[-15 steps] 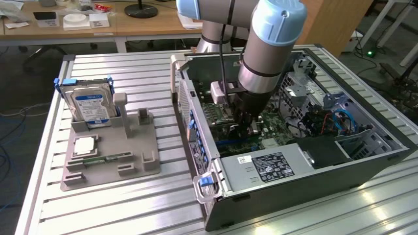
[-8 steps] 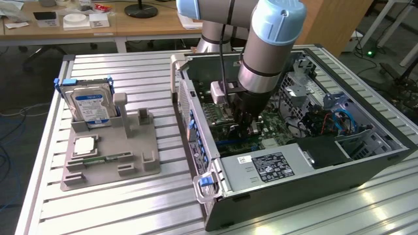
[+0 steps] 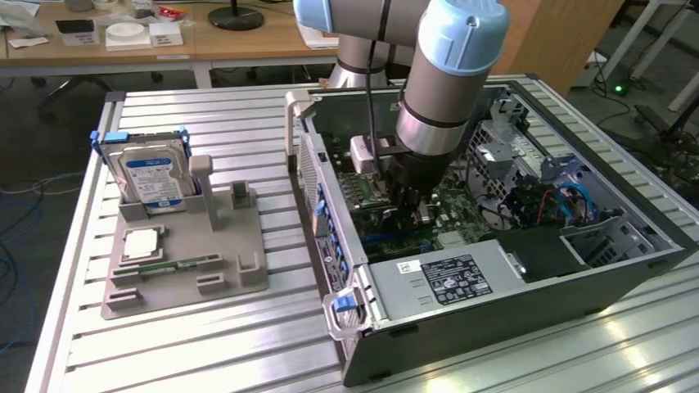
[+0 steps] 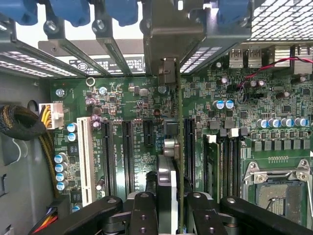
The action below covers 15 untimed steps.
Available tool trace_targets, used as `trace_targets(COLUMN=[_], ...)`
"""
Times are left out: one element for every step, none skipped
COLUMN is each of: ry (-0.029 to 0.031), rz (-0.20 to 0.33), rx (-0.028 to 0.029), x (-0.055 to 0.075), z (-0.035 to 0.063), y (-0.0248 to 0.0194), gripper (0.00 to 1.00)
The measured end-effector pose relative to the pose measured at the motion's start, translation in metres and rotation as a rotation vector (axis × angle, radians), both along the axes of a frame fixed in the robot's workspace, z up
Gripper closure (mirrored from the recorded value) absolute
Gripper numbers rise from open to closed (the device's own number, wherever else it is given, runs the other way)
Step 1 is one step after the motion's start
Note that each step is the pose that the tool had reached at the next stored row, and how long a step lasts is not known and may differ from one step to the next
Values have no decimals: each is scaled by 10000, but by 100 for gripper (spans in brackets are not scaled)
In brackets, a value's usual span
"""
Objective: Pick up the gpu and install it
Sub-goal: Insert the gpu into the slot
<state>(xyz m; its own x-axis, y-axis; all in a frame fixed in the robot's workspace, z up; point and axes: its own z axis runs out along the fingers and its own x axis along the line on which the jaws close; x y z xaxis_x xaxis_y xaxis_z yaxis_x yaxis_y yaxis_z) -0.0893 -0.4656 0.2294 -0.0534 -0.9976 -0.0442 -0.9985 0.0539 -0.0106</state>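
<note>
One step done: gpu [image 4: 166, 186] picked up, now inside case [image 3: 611, 266].
Gripper [image 4: 166, 215] pinching gpu edge-on over motherboard [image 4: 132, 147] slots; not yet seated, as far as can be judged.

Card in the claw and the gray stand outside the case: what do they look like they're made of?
Card: green circuit board with a bare silvery metal bracket, seen edge-on. Stand: matte gray, blocky, probably molded or printed plastic; the look leaves that open.
</note>
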Motion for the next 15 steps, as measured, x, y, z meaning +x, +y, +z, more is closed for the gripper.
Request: trace_targets(ry=[0, 1, 1, 1, 1, 0, 0, 1, 0, 1, 1, 1, 0, 0, 0], rz=[0, 1, 2, 1, 1, 0, 0, 0, 0, 0, -1, 0, 1, 2, 2], rx=[-1, -1, -1, 0, 0, 0, 0, 0, 1, 0, 1, 0, -3, -5, -8], x=[-3, -3, -3, -3, -3, -4, -4, -4, -4, -4, -4, -3, -3, -4, -4], z=[0, 0, -1, -1, -1, -1, -1, -1, -1, -1, -1, -2, -2, -2, -1], y=[0, 0, 0, 0, 0, 0, 0, 0, 0, 0, 0, 2, 5, 6, 8], gripper=[72, 72, 72, 72, 72, 72, 72, 72, 72, 72, 72, 72, 72, 72, 72])
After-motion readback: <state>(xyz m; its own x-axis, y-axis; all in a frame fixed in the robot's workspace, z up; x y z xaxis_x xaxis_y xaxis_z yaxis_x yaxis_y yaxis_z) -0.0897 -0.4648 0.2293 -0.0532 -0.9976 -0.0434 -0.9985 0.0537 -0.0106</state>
